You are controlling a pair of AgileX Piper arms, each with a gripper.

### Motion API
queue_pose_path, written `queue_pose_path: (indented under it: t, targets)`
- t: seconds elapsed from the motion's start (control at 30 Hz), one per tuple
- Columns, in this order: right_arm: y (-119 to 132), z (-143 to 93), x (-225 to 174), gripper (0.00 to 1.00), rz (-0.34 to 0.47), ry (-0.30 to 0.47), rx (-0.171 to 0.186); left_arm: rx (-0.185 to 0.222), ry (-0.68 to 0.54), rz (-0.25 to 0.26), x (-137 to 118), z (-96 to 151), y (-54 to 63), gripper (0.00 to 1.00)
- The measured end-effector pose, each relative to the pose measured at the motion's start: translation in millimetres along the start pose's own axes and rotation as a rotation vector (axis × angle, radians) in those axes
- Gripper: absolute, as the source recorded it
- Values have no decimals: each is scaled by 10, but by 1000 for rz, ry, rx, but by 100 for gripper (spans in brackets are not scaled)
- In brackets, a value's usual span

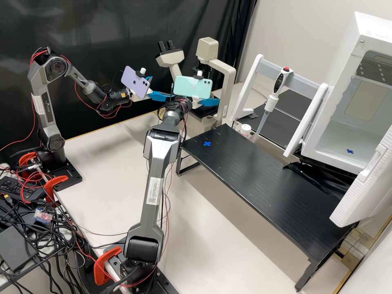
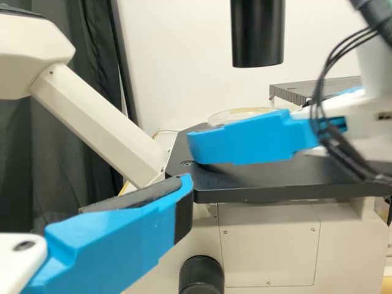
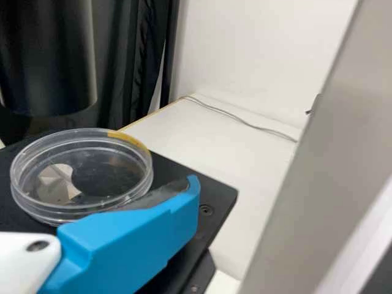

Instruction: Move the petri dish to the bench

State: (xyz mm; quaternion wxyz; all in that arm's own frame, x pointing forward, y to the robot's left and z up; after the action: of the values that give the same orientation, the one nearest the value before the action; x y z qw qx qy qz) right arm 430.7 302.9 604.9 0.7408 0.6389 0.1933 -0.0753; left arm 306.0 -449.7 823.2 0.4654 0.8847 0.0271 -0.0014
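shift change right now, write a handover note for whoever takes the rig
Left tool: open, empty, beside the microscope.
Right tool: open at the dish, one finger beside its rim; no firm grip seen.
Dish: on the microscope's black platform.
Done: right tool is at the dish.
Still to do: grip the dish, lift it clear, set it on the bench.

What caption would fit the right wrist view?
Clear petri dish on the black stage, dark tube above the stage, black curtain behind.
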Motion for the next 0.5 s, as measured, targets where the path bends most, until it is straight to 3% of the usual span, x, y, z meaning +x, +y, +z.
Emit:
queue_pose_path:
  t: [0.13,0.17,0.23,0.5]
  targets:
    - [-88,18,31,100,-29,-27,26,0,0,0,0,0,0,100]
    - [-102,22,34,0,-32,-29,26,0,0,0,0,0,0,100]
    - [-174,44,47,0,-50,-42,43,0,0,0,0,0,0,100]
    - [-221,58,57,0,-61,-49,52,0,0,0,0,0,0,100]
